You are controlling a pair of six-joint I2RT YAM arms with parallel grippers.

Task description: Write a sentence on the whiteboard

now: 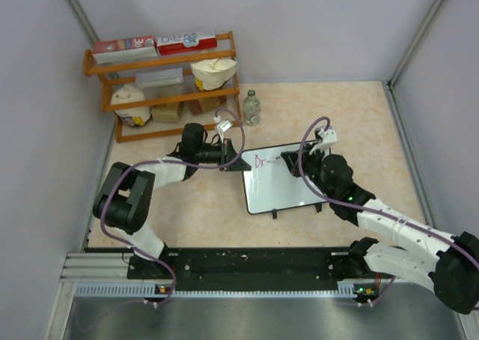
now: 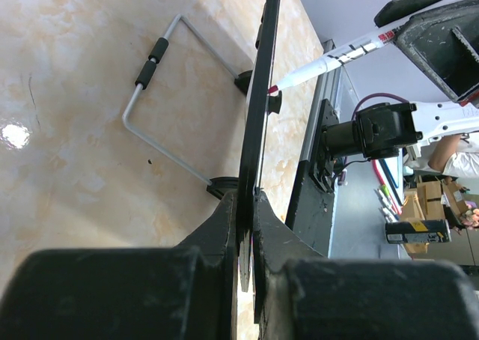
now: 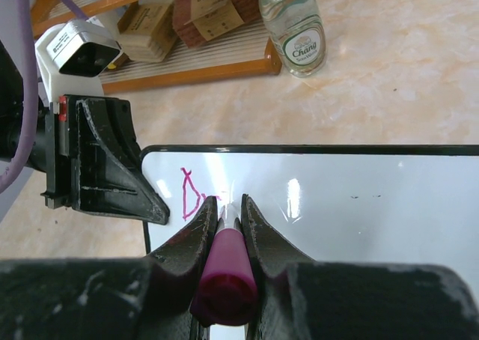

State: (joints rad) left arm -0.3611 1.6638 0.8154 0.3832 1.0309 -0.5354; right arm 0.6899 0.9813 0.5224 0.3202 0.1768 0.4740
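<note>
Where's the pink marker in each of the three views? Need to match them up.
Top external: the marker is mid-frame, near the top edge of the whiteboard.
Left wrist: upper right, white barrel slanting down to the edge-on board.
Right wrist: bottom centre, pink end between the fingers, tip on the board.
Shared landmark: the whiteboard.

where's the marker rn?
Right wrist view: the marker is clamped in the right fingers, tip on the whiteboard beside the pink stroke, near the left edge that the left fingers pinch.
</note>
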